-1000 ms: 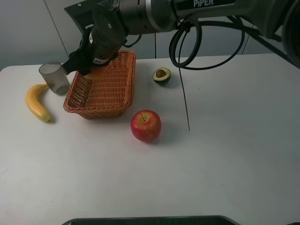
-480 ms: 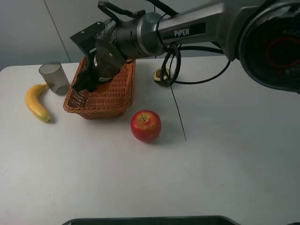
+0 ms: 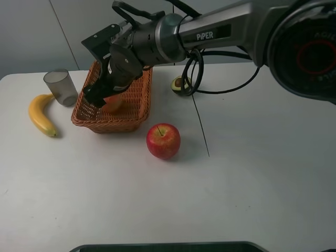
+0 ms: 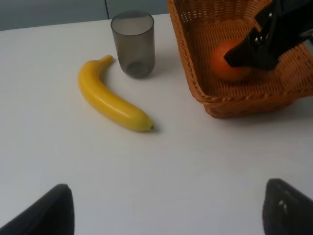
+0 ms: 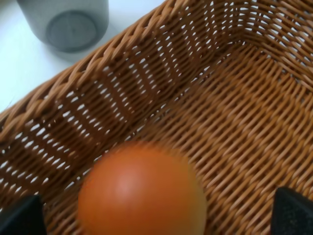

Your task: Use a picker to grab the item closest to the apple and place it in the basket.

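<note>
A red apple [image 3: 163, 140] stands on the white table in front of a wicker basket [image 3: 134, 113]. An orange [image 3: 113, 103] lies inside the basket, on its woven floor. My right gripper [image 3: 102, 93] hangs just over the orange, inside the basket's rim. In the right wrist view its fingers stand wide apart at either side of the orange [image 5: 142, 193], which looks slightly blurred, and do not press on it. The left wrist view shows the same orange [image 4: 227, 61] beside the dark right gripper [image 4: 254, 46]. My left gripper [image 4: 166, 210] is open over bare table, holding nothing.
A halved avocado [image 3: 178, 84] lies behind the apple, partly behind the right arm's cable. A yellow banana [image 3: 40, 114] and a grey cup [image 3: 60, 87] sit left of the basket. A thin black cable runs down across the table right of the apple.
The right gripper carried the orange from above the basket's rim down into the basket. Its fingers have since parted and the orange now lies on the basket floor.
</note>
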### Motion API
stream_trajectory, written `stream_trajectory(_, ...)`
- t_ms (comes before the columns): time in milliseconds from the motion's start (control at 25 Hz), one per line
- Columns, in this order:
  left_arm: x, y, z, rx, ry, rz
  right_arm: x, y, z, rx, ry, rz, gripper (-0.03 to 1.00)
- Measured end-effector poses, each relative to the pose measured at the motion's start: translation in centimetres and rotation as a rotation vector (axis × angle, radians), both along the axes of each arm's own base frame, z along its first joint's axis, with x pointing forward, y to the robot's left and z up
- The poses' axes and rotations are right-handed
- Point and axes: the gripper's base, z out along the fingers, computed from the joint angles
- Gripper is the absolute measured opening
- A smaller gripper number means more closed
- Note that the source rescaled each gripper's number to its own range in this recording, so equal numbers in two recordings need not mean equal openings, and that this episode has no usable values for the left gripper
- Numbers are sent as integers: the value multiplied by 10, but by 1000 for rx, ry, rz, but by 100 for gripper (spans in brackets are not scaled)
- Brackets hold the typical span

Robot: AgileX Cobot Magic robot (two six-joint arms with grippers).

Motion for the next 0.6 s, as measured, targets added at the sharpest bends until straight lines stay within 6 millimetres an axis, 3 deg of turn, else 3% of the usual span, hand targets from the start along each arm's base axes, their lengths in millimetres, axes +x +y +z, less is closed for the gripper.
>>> stream_trajectory(360, 0, 0, 0, 0, 0, 0, 0, -17, 51, 11, 4, -49, 99)
stream_trajectory(480, 0, 0, 0, 0, 0, 0, 1, -34, 69, 1, 86, -107, 100)
stream_trajectory(600, 0, 0, 0, 0, 0, 0, 4, -66, 81, 9, 158, -175, 100)
